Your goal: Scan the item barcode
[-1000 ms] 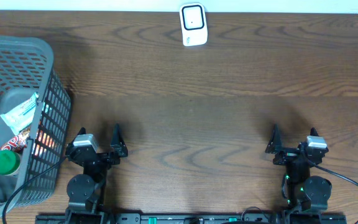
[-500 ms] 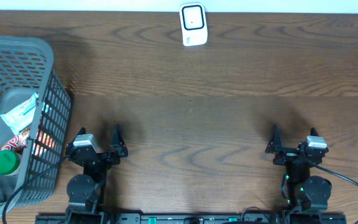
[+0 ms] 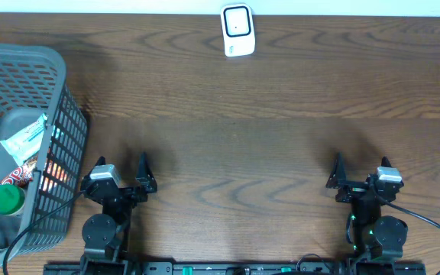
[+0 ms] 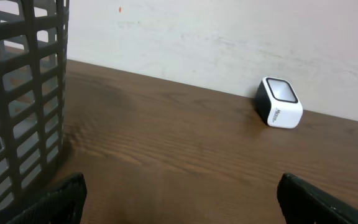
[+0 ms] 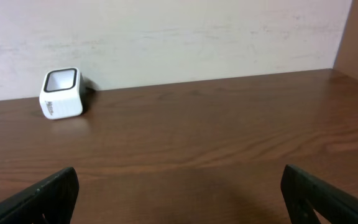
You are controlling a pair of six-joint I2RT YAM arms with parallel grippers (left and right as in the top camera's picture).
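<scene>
Noted no change over the last second: matched the earlier overhead pictures in every part. Found the left gripper and the right gripper parked at the near edge of the table, well apart, fingers spread wide on both, nothing between them. Took this, as a judgement, for a task not yet begun: no item picked up, nothing brought to be scanned.

Found the goods lying in the grey basket at the left edge: a pale wrapped bar, a red packet just nearer the robot, and a green-capped thing, probably a bottle, nearest of all. Could read no barcode on any of them from above.

Saw the white scanner at the far edge, near the middle, close against the wall, well apart from the basket and from both grippers. Made out its dark-rimmed window, tilted upward, in both wrist views.

Saw nothing lying on the wood between basket and scanner. Judged the tall slotted basket wall the one hindrance. Reckoned on a reach down from above by the left gripper, just beside the basket, then a carry across to the scanner with the barcode turned toward the window.
</scene>
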